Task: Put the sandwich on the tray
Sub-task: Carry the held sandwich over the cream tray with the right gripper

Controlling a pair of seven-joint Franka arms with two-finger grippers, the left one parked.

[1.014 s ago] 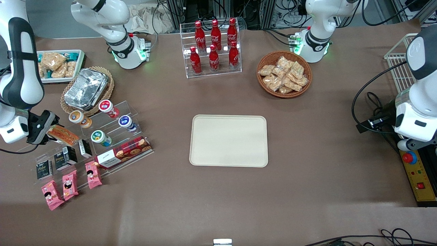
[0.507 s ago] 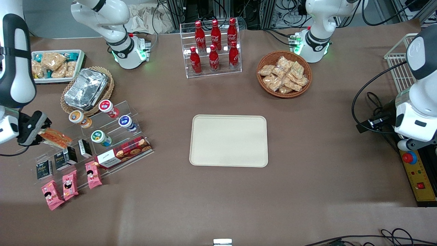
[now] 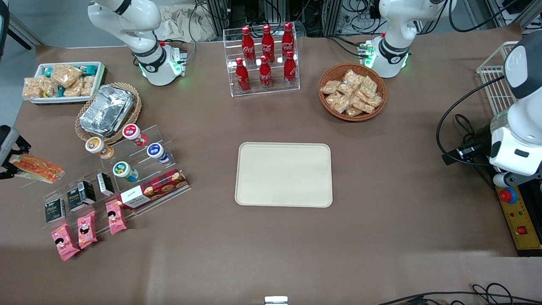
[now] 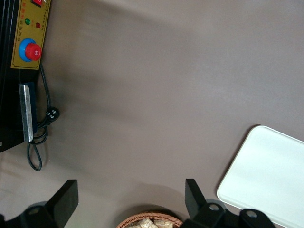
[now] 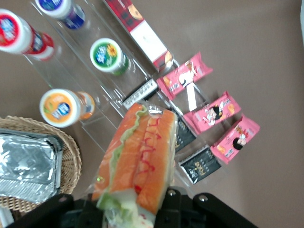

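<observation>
My right gripper (image 3: pixel 10 163) is at the working arm's end of the table, at the edge of the front view, shut on the wrapped sandwich (image 3: pixel 37 168). The sandwich, with orange and green layers, hangs in the air above the table beside the acrylic stand. In the right wrist view the sandwich (image 5: pixel 137 156) sticks out from between the gripper (image 5: pixel 137 209) jaws, above the stand. The cream tray (image 3: pixel 283 174) lies flat at the table's middle, with nothing on it, far from the gripper. A corner of the tray (image 4: pixel 266 175) shows in the left wrist view.
A stepped acrylic stand (image 3: pixel 106 169) holds yogurt cups (image 3: pixel 135 134), black cartons (image 3: pixel 81 195), a cookie box (image 3: pixel 152 188) and pink snacks (image 3: pixel 87 228). A wicker basket with a foil container (image 3: pixel 107 111), a white snack bin (image 3: pixel 63 80), a cola rack (image 3: pixel 264 59) and a snack basket (image 3: pixel 352 92) stand farther back.
My gripper has carried the sandwich away from the acrylic stand, outward toward the working arm's end of the table; the arm has mostly left the front view.
</observation>
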